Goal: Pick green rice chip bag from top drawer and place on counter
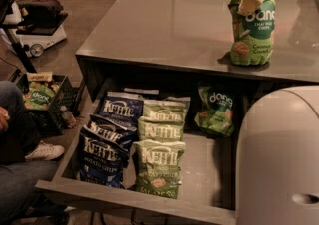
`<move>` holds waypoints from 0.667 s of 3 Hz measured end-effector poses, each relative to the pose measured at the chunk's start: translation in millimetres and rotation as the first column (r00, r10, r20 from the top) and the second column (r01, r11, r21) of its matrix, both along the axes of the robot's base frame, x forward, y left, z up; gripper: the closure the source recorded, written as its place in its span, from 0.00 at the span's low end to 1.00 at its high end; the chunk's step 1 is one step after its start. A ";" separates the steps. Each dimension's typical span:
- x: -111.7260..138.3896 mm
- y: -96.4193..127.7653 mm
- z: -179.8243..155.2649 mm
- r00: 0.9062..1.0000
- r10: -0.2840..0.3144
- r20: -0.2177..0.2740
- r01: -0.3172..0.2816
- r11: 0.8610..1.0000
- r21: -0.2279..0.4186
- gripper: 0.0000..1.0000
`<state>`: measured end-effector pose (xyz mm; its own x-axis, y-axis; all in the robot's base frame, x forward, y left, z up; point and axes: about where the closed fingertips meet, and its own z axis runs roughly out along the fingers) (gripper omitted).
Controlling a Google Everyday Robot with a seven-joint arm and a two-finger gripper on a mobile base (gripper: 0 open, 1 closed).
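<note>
A green rice chip bag (254, 32) stands upright on the counter (164, 20) at the right, its bottom resting on the surface. My gripper (251, 2) comes down from the top edge of the view and is opening at the bag's crumpled top corner; one pale finger (247, 4) shows against the bag. The top drawer (134, 199) is pulled open below the counter edge. A second green rice chip bag (215, 114) lies at the drawer's back right.
Several dark blue Kettle bags (104, 154) and olive-green Kettle bags (159, 162) fill the drawer's left and middle. My pale robot body (279, 159) blocks the lower right. A person's leg and shoe (45, 152) and a black crate (42, 99) are at left.
</note>
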<state>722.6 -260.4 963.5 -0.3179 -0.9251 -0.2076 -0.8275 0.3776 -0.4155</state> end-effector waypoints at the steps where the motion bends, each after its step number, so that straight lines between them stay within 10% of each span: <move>1: 0.0 0.0 0.0 1.000 0.000 0.000 0.000 1.000 0.000 0.12; 2: 0.0 0.0 0.0 1.000 0.000 0.000 0.000 1.000 0.000 0.00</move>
